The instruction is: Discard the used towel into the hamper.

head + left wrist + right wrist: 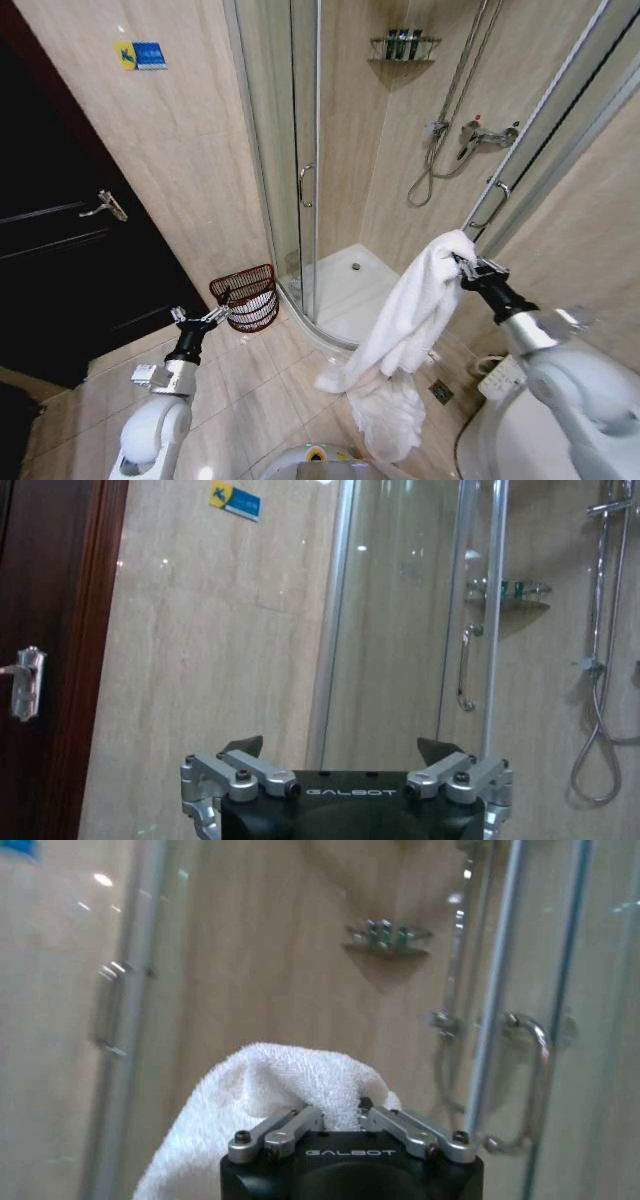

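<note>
The glass shower (330, 150) is the biggest thing here. It stands in the corner of a room with tan tiles, and it has a white floor inside. A hose and a tap hang on its back wall, and a small shelf (405, 47) with bottles sits high in the corner. A long handle is fixed on its glass door (306, 185).

To the left is a dark door (60, 240) with a silver handle. A little blue and yellow sign (140, 54) is stuck on the wall to the right of it.

The white towel (405, 330) is big and fluffy. It hangs down long in front of the shower, and its low end looks to reach the floor tiles. The right gripper (468, 266) is up high, near the edge of the glass door. Its two fingers are squeezed tight on the top of the towel, and the right wrist view shows the cloth bunched up between them.

The hamper (247, 296) is a small dark red wire basket. It sits on the floor by the wall, just beside the shower, well apart from the towel.

The left gripper (200, 318) is held up, much higher than the hamper. Its fingers are spread wide and hold nothing
</note>
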`<state>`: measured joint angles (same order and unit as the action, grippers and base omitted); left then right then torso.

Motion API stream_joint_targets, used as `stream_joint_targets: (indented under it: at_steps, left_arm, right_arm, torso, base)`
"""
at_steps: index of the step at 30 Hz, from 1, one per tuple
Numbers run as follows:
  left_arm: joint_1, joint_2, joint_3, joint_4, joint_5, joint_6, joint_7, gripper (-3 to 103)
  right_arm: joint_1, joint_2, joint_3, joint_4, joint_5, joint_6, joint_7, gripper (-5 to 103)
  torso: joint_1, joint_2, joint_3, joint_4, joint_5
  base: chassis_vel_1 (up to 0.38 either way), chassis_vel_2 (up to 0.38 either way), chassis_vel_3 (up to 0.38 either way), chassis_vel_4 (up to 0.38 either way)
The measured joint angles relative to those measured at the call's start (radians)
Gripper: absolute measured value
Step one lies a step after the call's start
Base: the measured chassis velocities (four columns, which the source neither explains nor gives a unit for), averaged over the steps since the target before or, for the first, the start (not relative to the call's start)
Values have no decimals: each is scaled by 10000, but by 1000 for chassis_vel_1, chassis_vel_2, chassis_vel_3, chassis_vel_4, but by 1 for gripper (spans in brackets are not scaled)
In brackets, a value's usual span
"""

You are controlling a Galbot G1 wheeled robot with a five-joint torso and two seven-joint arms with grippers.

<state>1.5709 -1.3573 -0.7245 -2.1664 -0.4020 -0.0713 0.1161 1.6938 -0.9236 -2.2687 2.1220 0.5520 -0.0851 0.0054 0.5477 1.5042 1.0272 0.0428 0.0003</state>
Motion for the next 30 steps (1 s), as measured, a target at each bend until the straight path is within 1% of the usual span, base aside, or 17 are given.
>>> stream_joint_targets:
  at_steps: [2,7,9,12,13,17,18,21,22,23,24,25,26,27,28,29,30]
  left_arm:
    - [-67,4,14,-18,89,109,-104,100]
    - [-62,-36,41,-119,208,263,-192,100]
    - [-31,-42,22,-148,217,271,-197,100]
    - [89,-126,-66,-230,223,257,-201,100]
    - [89,-126,-66,-230,223,257,-201,100]
    - [299,-401,-116,-267,272,62,-151,100]
    - [299,-401,-116,-267,272,62,-151,100]
    - [528,-620,-132,-344,313,-131,-41,100]
    - [528,-620,-132,-344,313,-131,-41,100]
    - [581,-663,-132,-361,326,-179,-17,100]
    - [644,-723,-132,-383,359,-237,12,100]
    - [668,-753,-128,-386,377,-262,26,100]
    - [668,-753,-128,-386,377,-262,26,100]
    - [701,-795,-118,-393,402,-299,44,100]
    - [747,-848,-106,-436,430,-338,58,100]
    - [782,-858,-108,-488,432,-348,63,100]
    - [782,-858,-108,-488,432,-348,63,100]
  right_arm:
    - [762,-139,-661,-579,-380,171,437,9]
    - [1471,-671,-1316,-505,-680,106,723,9]
    - [1487,-743,-1279,-235,-682,-62,739,9]
    - [885,-701,-382,981,-302,-627,731,9]
    - [885,-701,-382,981,-302,-627,731,9]
    - [-450,-360,1601,2091,622,-1012,492,9]
    - [-450,-360,1601,2091,622,-1012,492,9]
    - [-1778,-23,3984,2758,1696,-1024,323,9]
    - [-1778,-23,3984,2758,1696,-1024,323,9]
    - [-2176,68,4757,2940,2122,-1021,282,9]
    - [-2691,233,5926,3128,2820,-980,220,9]
    - [-2969,351,6584,3209,3261,-948,204,9]
    - [-2969,351,6584,3209,3261,-948,204,9]
    - [-3300,552,7412,3277,3807,-938,211,9]
    - [-3829,982,8686,3326,4721,-964,322,9]
    - [-4276,1323,9581,3325,5328,-994,446,9]
    - [-4276,1323,9581,3325,5328,-994,446,9]
  torso:
    - [1,-1,0,2,-1]
    - [2,-1,1,3,0]
    - [2,-1,0,3,-3]
    - [1,0,-1,5,-7]
    - [1,0,-1,5,-7]
    - [-1,1,-3,-1,2]
    - [-1,1,-3,-1,2]
    - [-1,1,-3,1,3]
    - [-1,1,-3,1,3]
    - [-1,1,-3,-1,-2]
    - [-1,1,-3,-2,-1]
    - [-1,2,-3,-2,-2]
    - [-1,2,-3,-2,-2]
    - [-2,2,-4,-3,-1]
    - [-2,2,-3,-2,-5]
    - [-2,2,-3,-2,-3]
    - [-2,2,-3,-2,-3]
  base:
    - [0,0,0,0]
    - [0,0,0,0]
    - [0,0,0,0]
    - [0,0,0,0]
    - [0,0,0,0]
    - [0,0,0,0]
    - [0,0,0,0]
    - [0,0,0,0]
    - [0,0,0,0]
    - [0,0,0,0]
    - [0,0,0,0]
    - [0,0,0,0]
    - [0,0,0,0]
    - [0,0,0,0]
    - [0,0,0,0]
    - [0,0,0,0]
    - [0,0,0,0]
